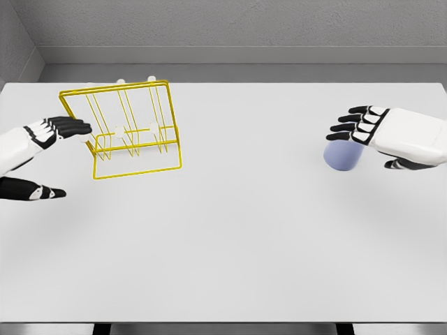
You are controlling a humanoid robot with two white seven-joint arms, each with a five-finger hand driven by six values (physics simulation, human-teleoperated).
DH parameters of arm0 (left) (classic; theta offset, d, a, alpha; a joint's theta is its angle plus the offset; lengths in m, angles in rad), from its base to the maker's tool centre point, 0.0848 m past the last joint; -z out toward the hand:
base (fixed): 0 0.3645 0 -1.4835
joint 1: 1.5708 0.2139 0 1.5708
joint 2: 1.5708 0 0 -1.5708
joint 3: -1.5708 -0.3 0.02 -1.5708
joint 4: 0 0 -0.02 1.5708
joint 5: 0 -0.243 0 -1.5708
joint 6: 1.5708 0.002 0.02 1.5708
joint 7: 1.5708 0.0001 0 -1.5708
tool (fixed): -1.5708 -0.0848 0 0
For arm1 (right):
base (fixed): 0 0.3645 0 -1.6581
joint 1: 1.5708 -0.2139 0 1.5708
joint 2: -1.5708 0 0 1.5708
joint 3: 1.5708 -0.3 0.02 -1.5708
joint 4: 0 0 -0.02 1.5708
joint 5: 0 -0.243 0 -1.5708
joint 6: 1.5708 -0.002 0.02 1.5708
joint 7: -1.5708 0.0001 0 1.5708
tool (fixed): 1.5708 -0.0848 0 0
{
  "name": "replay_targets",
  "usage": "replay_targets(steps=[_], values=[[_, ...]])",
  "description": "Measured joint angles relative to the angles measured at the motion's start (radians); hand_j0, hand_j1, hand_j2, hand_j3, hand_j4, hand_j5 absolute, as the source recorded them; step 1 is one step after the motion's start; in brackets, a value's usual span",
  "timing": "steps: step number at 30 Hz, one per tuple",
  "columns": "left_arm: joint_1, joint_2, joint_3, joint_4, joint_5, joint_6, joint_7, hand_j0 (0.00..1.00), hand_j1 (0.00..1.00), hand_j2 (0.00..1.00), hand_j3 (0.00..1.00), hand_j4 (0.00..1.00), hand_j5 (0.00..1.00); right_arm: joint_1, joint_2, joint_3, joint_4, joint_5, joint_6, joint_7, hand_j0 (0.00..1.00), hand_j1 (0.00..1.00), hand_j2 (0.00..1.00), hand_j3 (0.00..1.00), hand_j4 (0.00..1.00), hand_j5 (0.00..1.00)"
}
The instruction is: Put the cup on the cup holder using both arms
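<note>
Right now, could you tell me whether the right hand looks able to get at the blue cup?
Probably yes. The right hand is already beside the blue cup, fingers spread over its top, and nothing lies between them on the white table.

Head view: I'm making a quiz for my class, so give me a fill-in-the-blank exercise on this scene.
1. The wire rack is coloured ____.
2. The cup sits by the ____ hand.
3. The left hand reaches toward the ____.
4. Everything rests on a ____ table.

Missing words: yellow; right; rack; white
</note>
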Motion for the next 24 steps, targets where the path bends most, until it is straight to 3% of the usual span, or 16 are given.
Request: replay_targets(steps=[4,6,13,19,24], values=[[0.002,-0.019,0.001,0.0,0.001,0.0,0.001,1.0,1.0,1.0,1.0,1.0,1.0,-0.002,0.001,0.01,-0.001,0.001,0.0,0.0,1.0,1.0,1.0,1.0,1.0,1.0],[0.003,-0.034,0.001,0.0,0.002,0.0,0.001,1.0,1.0,1.0,1.0,1.0,1.0,-0.04,0.001,0.025,0.004,-0.005,0.0,-0.007,1.0,1.0,1.0,1.0,1.0,1.0],[0.005,-0.07,-0.008,0.0,0.003,0.0,0.002,1.0,1.0,1.0,1.0,1.0,1.0,-0.21,0.049,0.081,0.16,-0.051,0.001,0.007,1.0,1.0,1.0,1.0,1.0,1.0],[-0.003,-0.1,-0.095,0.0,0.002,0.0,0.002,1.0,1.0,1.0,1.0,1.0,1.0,-0.333,0.155,0.201,0.295,-0.032,0.0,0.123,1.0,1.0,1.0,1.0,1.0,1.0],[-0.014,-0.122,-0.194,0.0,0.002,0.0,0.005,1.0,1.0,1.0,1.0,1.0,1.0,-0.347,0.186,0.246,0.381,-0.002,-0.001,0.18,1.0,1.0,1.0,1.0,1.0,1.0]])
